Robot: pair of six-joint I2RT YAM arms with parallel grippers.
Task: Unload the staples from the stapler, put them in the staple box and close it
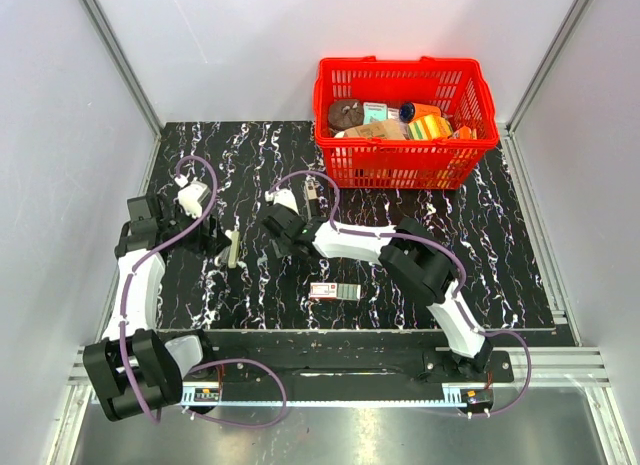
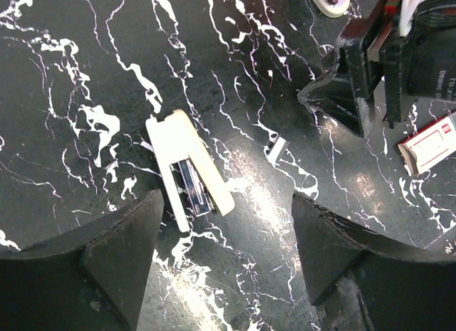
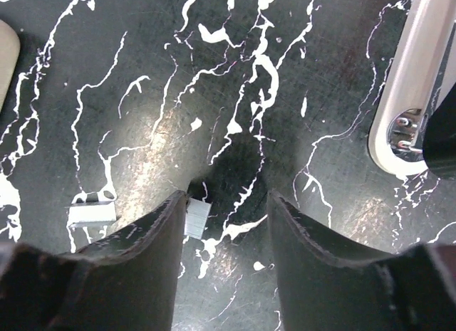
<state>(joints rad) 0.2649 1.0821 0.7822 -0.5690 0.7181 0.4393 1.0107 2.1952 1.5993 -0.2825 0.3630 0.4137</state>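
Note:
The cream stapler (image 2: 187, 171) lies hinged open on the black marble mat, its metal magazine (image 2: 192, 188) showing; in the top view the stapler (image 1: 232, 247) sits by my left gripper (image 1: 213, 240). My left gripper (image 2: 228, 260) is open and empty, just short of the stapler. A loose staple strip (image 2: 276, 150) lies on the mat to its right. My right gripper (image 3: 228, 231) is open and low over the mat, with a staple strip (image 3: 196, 218) lying against the inside of its left finger (image 3: 142, 260). A second strip (image 3: 92, 213) lies further left. In the top view the right gripper (image 1: 272, 228) is right of the stapler.
A red-and-white staple box (image 1: 333, 291) lies near the front middle of the mat, also in the left wrist view (image 2: 431, 142). A white plastic tool (image 3: 406, 96) lies just beyond the right gripper. A red basket (image 1: 405, 165) of items stands at the back right.

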